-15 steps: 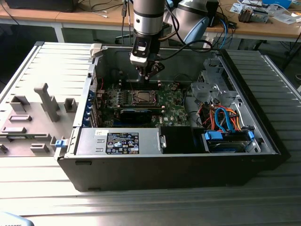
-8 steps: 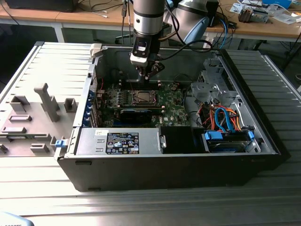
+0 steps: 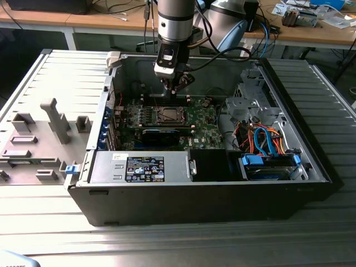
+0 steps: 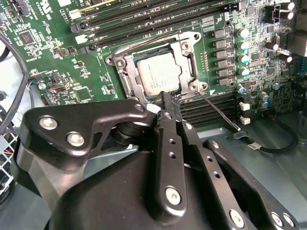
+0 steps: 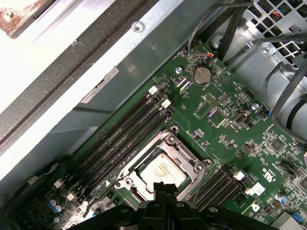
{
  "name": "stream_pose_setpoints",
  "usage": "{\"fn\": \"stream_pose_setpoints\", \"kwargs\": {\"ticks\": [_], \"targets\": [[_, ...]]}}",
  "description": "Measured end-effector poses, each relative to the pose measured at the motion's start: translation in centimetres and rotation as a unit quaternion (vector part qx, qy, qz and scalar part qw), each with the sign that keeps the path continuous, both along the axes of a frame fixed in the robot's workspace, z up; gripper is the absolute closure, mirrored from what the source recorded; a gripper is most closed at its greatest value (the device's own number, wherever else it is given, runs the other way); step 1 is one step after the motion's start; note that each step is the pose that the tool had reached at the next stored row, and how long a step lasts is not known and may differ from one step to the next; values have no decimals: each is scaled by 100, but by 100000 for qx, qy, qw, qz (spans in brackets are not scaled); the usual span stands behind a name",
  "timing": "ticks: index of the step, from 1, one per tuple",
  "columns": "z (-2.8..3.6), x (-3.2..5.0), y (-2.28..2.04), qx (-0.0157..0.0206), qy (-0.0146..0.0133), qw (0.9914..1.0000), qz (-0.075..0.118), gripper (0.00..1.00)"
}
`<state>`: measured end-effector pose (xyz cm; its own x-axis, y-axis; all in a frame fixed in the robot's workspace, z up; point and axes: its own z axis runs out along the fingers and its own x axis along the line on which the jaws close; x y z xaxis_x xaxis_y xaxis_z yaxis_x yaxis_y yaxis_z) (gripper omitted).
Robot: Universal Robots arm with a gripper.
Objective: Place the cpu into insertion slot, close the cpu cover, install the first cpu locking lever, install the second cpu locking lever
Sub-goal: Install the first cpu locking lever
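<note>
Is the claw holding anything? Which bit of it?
Nothing. The claw is shut and empty, its tips close to the cpu, which lies in its socket.

A ribbed, silvery metal worktop (image 3: 311, 233) spreads across the scene, catching pale glare near its front edge. Behind it stand light wooden desks (image 3: 83, 23) strewn with cables (image 3: 119, 8) and possibly small boxes (image 3: 300, 15). The floor (image 3: 22, 53) beneath lies dark.

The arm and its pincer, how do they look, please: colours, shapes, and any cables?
The arm is a silvery-grey cylinder with a dark band, ending in a dark wrist block. Black cables loop beside it. The pincer is matt black, built of flat angular links joined by round silvery screws.
</note>
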<state>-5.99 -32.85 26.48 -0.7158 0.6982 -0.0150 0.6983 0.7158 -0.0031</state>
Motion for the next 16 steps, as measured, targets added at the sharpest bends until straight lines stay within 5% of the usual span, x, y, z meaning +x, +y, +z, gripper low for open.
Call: {"fn": "stream_pose_setpoints", "kwargs": {"ticks": [16], "targets": [[0,0,0,-4,3,99997,736,89]]}}
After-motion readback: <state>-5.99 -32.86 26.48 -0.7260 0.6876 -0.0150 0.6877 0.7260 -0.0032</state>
